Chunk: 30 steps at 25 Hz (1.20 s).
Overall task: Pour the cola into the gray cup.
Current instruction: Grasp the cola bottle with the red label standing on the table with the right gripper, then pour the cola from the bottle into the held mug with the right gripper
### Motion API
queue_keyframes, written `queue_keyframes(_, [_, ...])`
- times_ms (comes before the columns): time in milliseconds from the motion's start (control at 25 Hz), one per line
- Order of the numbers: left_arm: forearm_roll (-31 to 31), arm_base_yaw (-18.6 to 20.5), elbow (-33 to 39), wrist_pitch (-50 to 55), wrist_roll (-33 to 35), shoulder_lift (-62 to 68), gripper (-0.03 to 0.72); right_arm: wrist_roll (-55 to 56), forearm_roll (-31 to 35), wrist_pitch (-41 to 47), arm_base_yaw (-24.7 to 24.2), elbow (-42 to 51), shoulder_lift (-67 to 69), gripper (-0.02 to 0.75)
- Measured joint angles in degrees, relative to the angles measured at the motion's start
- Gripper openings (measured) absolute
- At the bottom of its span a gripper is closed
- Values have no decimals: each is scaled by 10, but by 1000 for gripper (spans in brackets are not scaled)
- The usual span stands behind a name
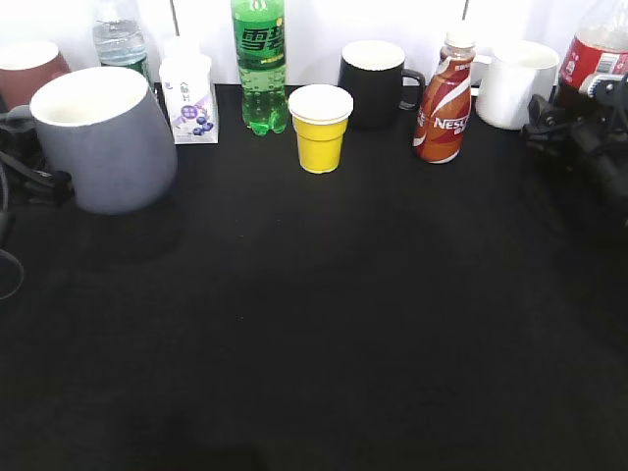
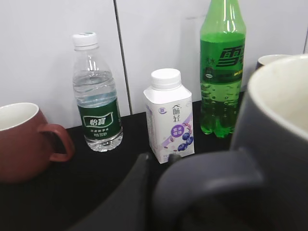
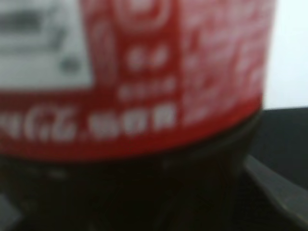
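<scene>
At the far right edge of the table, the right gripper [image 1: 579, 132] is a dark mass around the lower body of the cola [image 1: 599, 54]; its fingers are still open, closing on the bottle's sides, and the right wrist view is filled by the blurred red label [image 3: 134, 72] with dark liquid below it. The cola stands with its long axis roughly vertical, neck up and cut off by the top of the frame. It is clear plastic, dark brown inside, with white text on red.

The left gripper [image 2: 159, 192] sits at the gray cup [image 1: 103, 137] on the table's left side, its dark fingers closed on the loop handle [image 2: 207, 178], holding it. The cup stands upright, mouth up, matte blue-gray outside, off-white inside, well apart from the cola.
</scene>
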Motion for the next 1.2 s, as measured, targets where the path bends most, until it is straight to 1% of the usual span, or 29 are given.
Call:
queue_keyframes(80, [1, 0, 0, 0, 0, 0, 62, 0, -4, 0, 0, -6, 0, 584])
queue_keyframes(120, [1, 0, 0, 0, 0, 0, 62, 0, -12, 0, 0, -7, 0, 549])
queue_keyframes(200, [1, 0, 0, 0, 0, 0, 62, -4, -13, -1, 0, -7, 0, 421])
queue_keyframes(400, [9, 0, 0, 0, 0, 0, 62, -22, -14, -9, 0, 11, -8, 413])
queue_keyframes(560, [49, 0, 0, 0, 0, 0, 62, -26, -20, 26, 0, 53, -61, 405])
queue_keyframes(640, [49, 0, 0, 0, 0, 0, 62, -26, -48, 28, 0, 70, -110, 405])
queue_keyframes(720, [51, 0, 0, 0, 0, 0, 62, -27, -90, 28, 0, 101, -178, 405])
queue_keyframes(800, [81, 0, 0, 0, -6, 0, 62, -27, -146, 28, 0, 134, -250, 398])
queue_keyframes(840, [104, 0, 0, 0, -28, 0, 62, -25, -167, 28, 5, 149, -289, 396])
queue_keyframes(880, [125, 0, 0, -3, -43, 0, 62, -20, -177, 30, 18, 156, -324, 396])
queue_keyframes(920, [145, -3, 0, -5, -54, 0, 62, -19, -184, 51, 43, 159, -360, 396])
queue_keyframes(960, [156, -19, 0, -7, -60, 0, 62, -17, -188, 71, 75, 159, -384, 396])
queue_keyframes(1000, [158, -26, 0, -7, -62, 0, 62, -17, -193, 86, 114, 159, -395, 396])
queue_keyframes(1080, [178, -52, 0, -7, -64, 0, 62, -20, -195, 127, 190, 159, -397, 393])
queue_keyframes(1120, [184, -66, 0, -7, -65, 0, 62, -37, -197, 155, 223, 159, -397, 393])
queue_keyframes(1160, [185, -69, 0, -7, -65, 0, 62, -67, -200, 172, 249, 159, -397, 393])
queue_keyframes(1200, [187, -69, 0, -7, -65, 0, 62, -120, -205, 196, 272, 159, -397, 393])
